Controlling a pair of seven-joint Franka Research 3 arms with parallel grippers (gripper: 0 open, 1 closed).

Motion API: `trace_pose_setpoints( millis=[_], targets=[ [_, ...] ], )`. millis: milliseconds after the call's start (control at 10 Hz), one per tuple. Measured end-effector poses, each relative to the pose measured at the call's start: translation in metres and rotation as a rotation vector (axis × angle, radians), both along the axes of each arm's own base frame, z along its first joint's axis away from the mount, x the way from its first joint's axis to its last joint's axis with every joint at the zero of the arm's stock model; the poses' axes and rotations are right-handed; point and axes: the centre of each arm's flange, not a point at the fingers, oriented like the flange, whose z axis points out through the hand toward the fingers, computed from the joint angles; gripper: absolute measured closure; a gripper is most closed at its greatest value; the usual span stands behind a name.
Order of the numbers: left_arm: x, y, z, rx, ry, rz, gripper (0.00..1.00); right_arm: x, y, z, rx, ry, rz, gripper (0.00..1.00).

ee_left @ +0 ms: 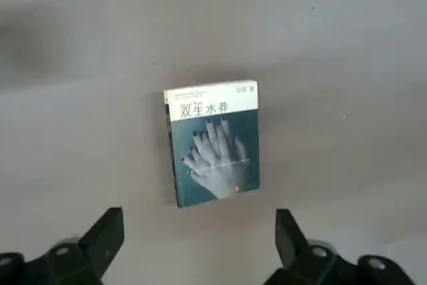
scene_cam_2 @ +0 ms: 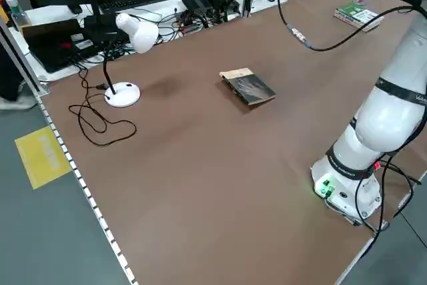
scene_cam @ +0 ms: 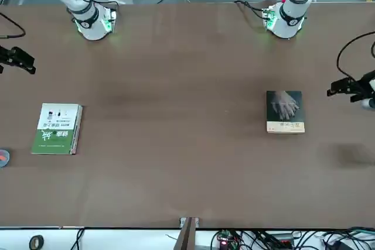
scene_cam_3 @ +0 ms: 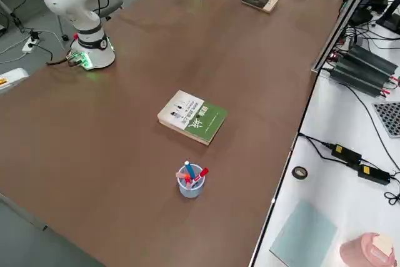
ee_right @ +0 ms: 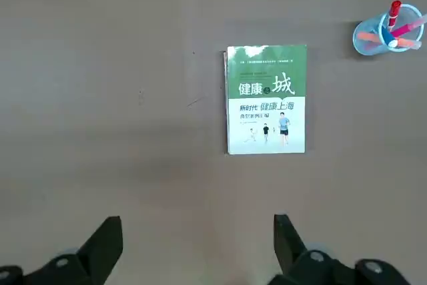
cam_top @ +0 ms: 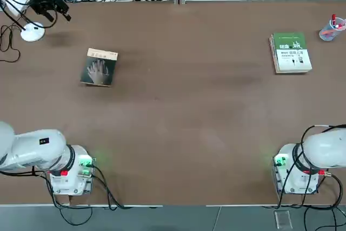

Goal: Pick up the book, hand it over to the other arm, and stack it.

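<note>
Both arms, left [cam_top: 39, 149] and right [cam_top: 328, 150], are smooth, rounded white with black bands round the joints. Their blocky white bases glow green, each with a small red patch; black cables loop alongside. The left pincer [ee_left: 200, 212] and right pincer [ee_right: 197, 217] are matte black, angular, dotted with round grey screws.

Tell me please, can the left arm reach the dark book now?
Probably yes: its open hand hangs above the table's left side, facing the dark book, and nothing lies on top of it or between them.
</note>
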Motion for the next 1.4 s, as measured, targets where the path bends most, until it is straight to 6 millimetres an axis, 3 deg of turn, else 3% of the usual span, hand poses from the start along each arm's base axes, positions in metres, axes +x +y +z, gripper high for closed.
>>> trace_pose_setpoints(
  millis=[700, 1400],
  targets=[
    [0.012, 0.002, -0.083, -0.004, 0.001, 0.014, 0.0, 0.0, 0.002, 0.0, 0.0, 0.001, 0.003, 0.0],
    [0.017, 0.031, -0.156, -0.026, 0.043, 0.011, 0.0, -0.003, 0.003, -0.003, -0.003, 0.027, 0.006, 0.0]
  ],
)
